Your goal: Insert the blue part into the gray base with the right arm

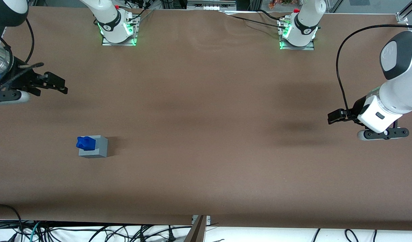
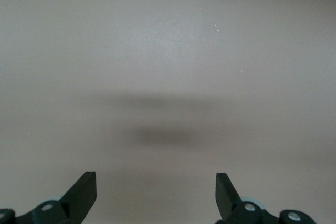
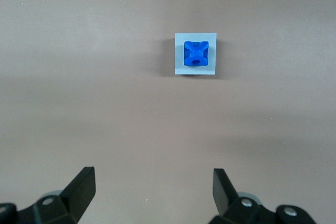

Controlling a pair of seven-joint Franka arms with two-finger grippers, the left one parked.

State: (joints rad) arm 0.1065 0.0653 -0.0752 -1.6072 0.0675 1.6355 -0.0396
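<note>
The blue part (image 1: 85,143) sits in the top of the gray base (image 1: 99,150), which stands on the brown table toward the working arm's end. In the right wrist view the blue part (image 3: 196,54) fills the recess of the gray base (image 3: 179,67), seen from straight above. My right gripper (image 1: 59,84) is open and empty. It hangs high above the table, farther from the front camera than the base and well apart from it. In the right wrist view the gripper (image 3: 153,174) shows both fingers spread wide over bare table.
The brown table (image 1: 206,134) runs the full width of the view. The two arm mounts (image 1: 118,32) (image 1: 296,37) stand at its edge farthest from the camera. Loose cables (image 1: 91,232) lie below its near edge.
</note>
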